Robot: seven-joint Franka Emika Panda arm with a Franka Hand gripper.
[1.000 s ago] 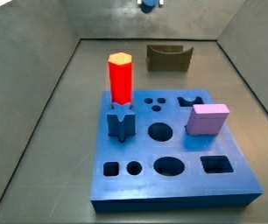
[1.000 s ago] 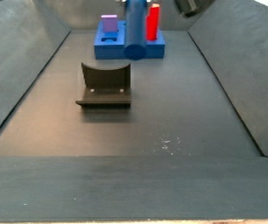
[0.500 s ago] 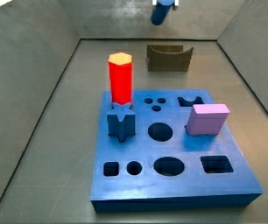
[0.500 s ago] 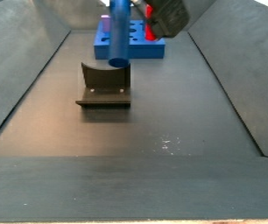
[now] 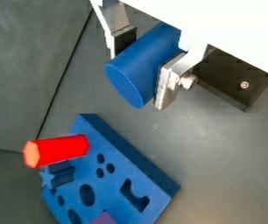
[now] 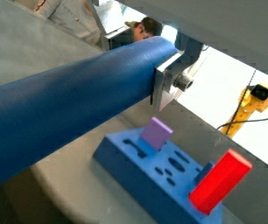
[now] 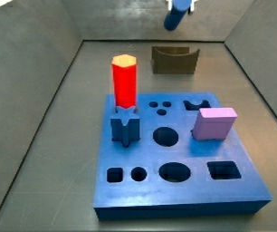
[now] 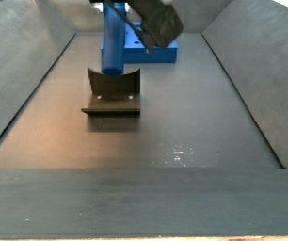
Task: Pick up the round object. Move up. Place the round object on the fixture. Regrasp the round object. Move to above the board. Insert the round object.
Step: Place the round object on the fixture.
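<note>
The large blue board [image 7: 177, 154] with shaped holes carries a red hexagonal peg [image 7: 125, 82] and pink cube [image 7: 214, 123] (both well clear). The gripper [image 8: 144, 26], clamped on the long dark blue round object [image 8: 115, 42], hangs above the dark olive fixture [image 8: 113, 90]; placing it seems next, lowering into the notch.

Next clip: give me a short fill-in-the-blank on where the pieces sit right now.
The gripper holds the ____ object above the floor.
The red peg stands upright on the ____.
The pink cube rests on the board's ____ face.
The fixture carries ____ pieces.

Missing words: round; board; top; no
</note>
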